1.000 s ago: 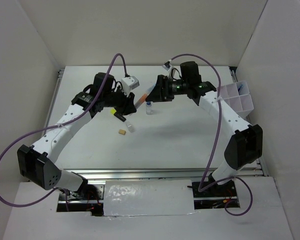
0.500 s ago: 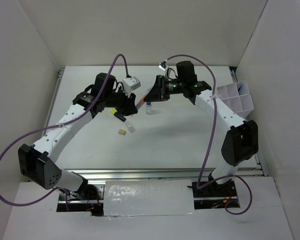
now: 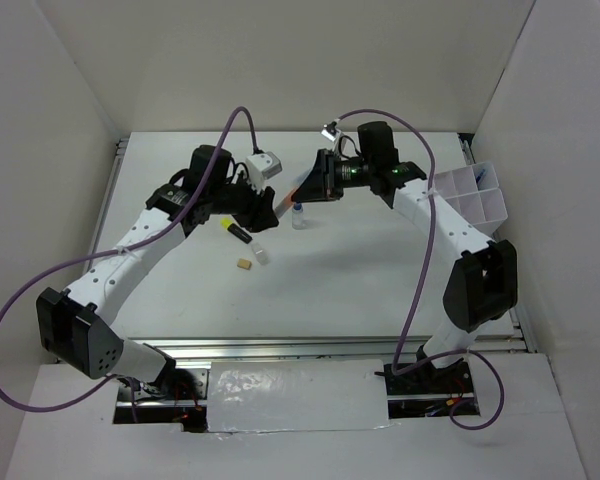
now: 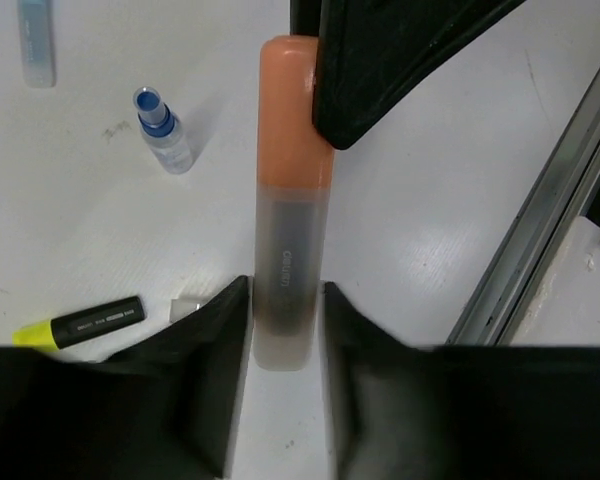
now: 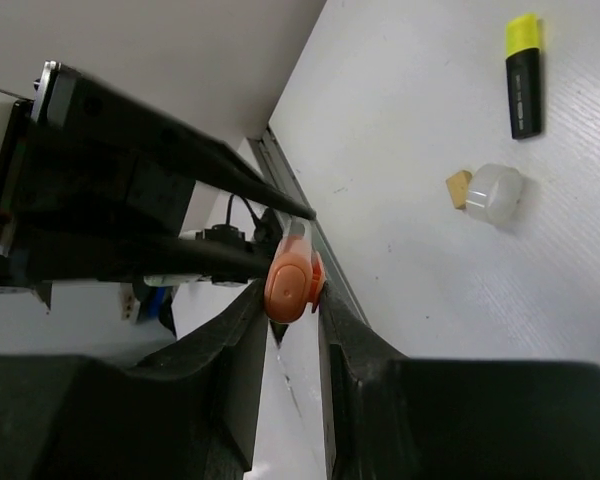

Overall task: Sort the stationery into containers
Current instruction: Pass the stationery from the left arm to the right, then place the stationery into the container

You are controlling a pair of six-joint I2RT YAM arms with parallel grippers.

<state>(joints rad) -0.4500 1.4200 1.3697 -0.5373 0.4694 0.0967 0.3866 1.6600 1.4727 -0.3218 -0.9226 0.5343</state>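
Observation:
A pink-orange highlighter (image 3: 292, 190) hangs in the air between both arms. My left gripper (image 4: 286, 300) is opening around its translucent capped end (image 4: 290, 290). My right gripper (image 5: 292, 295) is shut on its orange end (image 5: 290, 283). On the table below lie a yellow highlighter (image 3: 234, 230), a tiny blue-capped bottle (image 3: 298, 216), a tan eraser (image 3: 244, 265) and a clear tube (image 3: 261, 255). The clear organiser tray (image 3: 470, 195) stands at the far right, with blue pens in a back compartment.
White walls close in the table on three sides. A metal rail (image 4: 540, 230) runs along the table's edge close to the held highlighter. Purple cables arch over both arms.
My right gripper has closed on the highlighter's orange end, after standing open around it. The left gripper has begun to open and barely moved.

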